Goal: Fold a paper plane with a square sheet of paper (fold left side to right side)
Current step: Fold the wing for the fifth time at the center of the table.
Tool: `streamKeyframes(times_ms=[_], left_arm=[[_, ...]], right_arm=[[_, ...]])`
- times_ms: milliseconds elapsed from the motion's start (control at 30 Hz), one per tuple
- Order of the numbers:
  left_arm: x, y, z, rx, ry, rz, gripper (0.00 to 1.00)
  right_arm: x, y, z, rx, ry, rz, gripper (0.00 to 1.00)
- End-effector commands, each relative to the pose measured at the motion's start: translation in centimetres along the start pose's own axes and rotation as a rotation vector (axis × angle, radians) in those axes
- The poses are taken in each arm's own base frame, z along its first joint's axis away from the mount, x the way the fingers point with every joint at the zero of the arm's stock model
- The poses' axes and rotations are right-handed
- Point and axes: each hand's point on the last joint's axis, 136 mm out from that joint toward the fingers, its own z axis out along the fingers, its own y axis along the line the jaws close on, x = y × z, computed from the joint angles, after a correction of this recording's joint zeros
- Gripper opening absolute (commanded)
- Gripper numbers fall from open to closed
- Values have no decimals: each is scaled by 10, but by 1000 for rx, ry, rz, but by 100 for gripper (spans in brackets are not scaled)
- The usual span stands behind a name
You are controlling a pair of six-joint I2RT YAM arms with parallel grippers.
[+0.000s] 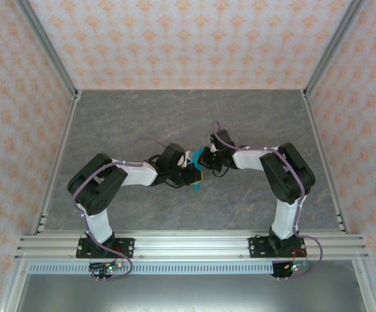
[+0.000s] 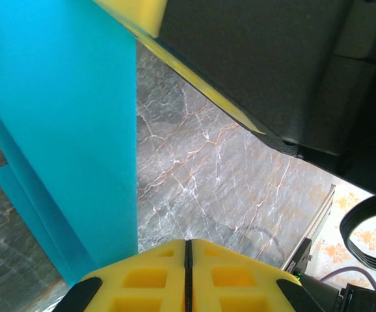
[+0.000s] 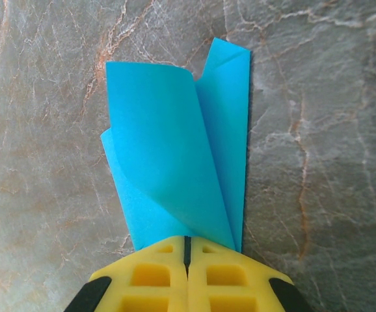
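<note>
Both grippers meet at the folded sheet of paper above the middle of the grey marble table.

The right gripper reaches toward the table's middle from the right. In its wrist view its yellow fingers are pressed together on the bottom edge of the sheet. The cyan layers fan upward from the pinch, one curling over another, with the table surface behind them. The left gripper comes to the same spot from the left. Its fingers are nearly closed, with a slight gap. The sheet runs down behind the left one, and I cannot tell whether it is caught between them.
</note>
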Motion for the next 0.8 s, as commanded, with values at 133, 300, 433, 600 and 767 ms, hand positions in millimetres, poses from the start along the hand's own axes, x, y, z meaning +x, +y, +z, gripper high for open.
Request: streamKeyframes(times_ms=[133, 300, 433, 600, 767], left_arm=[[8, 27, 6, -72, -3, -29, 9], [13, 34, 11, -81, 7, -40, 8], [15, 38, 13, -93, 14, -45, 8], [19, 35, 14, -86, 24, -41, 8], [20, 25, 13, -64, 25, -33, 9]], right_arm=[[36, -66, 6, 225, 90, 59, 0], [36, -66, 6, 222, 91, 57, 0], [35, -63, 6, 212, 88, 52, 0], [34, -62, 6, 210, 87, 51, 0], [34, -63, 7, 215, 91, 52, 0]])
